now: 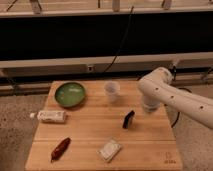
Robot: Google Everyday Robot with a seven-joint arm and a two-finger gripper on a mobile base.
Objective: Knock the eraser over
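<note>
The eraser (pixel 128 119) is a small black oblong block standing on edge, slightly tilted, on the wooden table (pixel 90 135), right of centre. My white arm reaches in from the right, and the gripper (pixel 148 107) hangs just to the right of the eraser, a little behind it and apart from it. The gripper's white body shows below the arm.
A clear cup (pixel 112 91) stands behind the eraser. A green bowl (pixel 70 94) is at the back left. A pale wrapped packet (pixel 50 116) lies at the left edge, a red-brown elongated thing (pixel 60 149) at the front left, and a whitish rectangular block (pixel 110 149) at the front centre.
</note>
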